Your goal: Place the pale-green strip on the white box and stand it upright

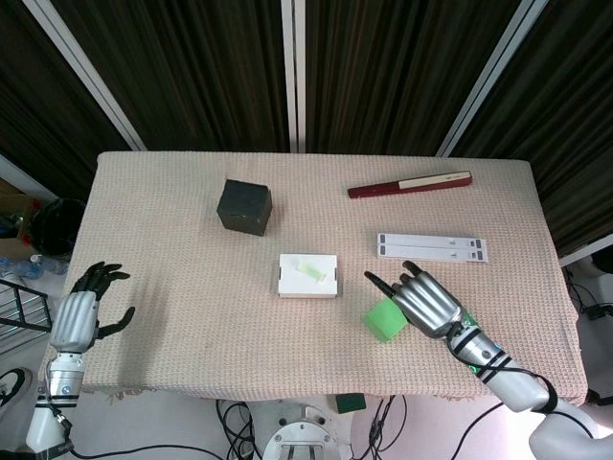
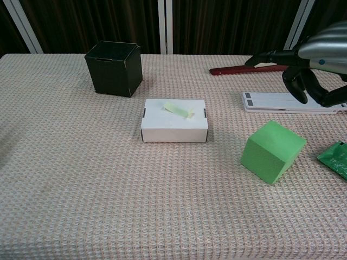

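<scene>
Pale-green strip [image 2: 178,109] lies flat on top of the white box [image 2: 174,128], mid-counter, not upright. Right hand [image 1: 425,301] hovers over the green cube [image 2: 272,151], fingers [image 2: 297,88] partly closed, holding nothing. Left hand [image 1: 79,313] at the counter's [image 1: 172,326] left edge, well apart from the box, fingers released. Black box [image 1: 244,206] stands behind the white one.
</scene>
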Controlling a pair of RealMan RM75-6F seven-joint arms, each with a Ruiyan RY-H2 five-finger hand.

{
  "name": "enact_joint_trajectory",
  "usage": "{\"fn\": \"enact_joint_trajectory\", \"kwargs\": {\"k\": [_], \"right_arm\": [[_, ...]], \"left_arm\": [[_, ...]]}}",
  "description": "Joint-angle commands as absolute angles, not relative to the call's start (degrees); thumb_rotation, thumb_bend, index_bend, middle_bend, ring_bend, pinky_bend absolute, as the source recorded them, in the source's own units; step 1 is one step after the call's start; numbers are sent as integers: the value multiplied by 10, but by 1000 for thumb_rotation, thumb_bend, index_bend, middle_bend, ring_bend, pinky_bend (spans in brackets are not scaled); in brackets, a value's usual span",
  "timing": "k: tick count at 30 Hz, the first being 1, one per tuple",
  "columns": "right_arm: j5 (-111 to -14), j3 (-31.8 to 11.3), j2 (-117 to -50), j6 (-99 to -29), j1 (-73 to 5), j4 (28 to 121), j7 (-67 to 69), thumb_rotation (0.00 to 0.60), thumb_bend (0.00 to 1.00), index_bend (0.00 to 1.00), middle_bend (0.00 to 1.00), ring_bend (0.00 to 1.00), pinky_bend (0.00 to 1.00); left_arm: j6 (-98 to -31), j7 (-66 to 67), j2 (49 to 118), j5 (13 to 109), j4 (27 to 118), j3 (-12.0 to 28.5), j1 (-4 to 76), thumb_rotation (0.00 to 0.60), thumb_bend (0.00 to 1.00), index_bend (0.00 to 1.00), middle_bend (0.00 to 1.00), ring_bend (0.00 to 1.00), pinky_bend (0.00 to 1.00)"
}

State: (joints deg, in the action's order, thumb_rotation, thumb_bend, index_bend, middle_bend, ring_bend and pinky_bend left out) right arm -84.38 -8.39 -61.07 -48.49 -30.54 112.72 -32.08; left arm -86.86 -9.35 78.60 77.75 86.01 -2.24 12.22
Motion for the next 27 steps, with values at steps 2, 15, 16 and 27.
{"fn": "enact_joint_trajectory", "kwargs": {"k": [2, 15, 16, 27], "right_arm": [[-672, -93, -645, -423, -400, 1173, -484, 600, 1000, 0, 865, 757, 557], [-395, -50, -739, -532, -551, 1195, -664, 600, 1000, 0, 1000, 934, 769], [-368, -48, -746, -546, -564, 1199, -675, 600, 1000, 0, 1000, 938, 775], [-227, -42, -798, -605, -657, 1177, -714, 600, 1000, 0, 1000, 954, 791]], "left_arm": [[-856, -104, 782, 776, 853, -14, 117, 600, 247, 291, 182, 92, 204], [-819, -127, 771, 776, 841, 3, 108, 600, 251, 297, 172, 83, 204], [-815, -128, 770, 777, 840, 5, 108, 600, 251, 298, 172, 82, 204], [-801, -147, 770, 780, 828, 19, 103, 600, 252, 300, 172, 83, 204]]}}
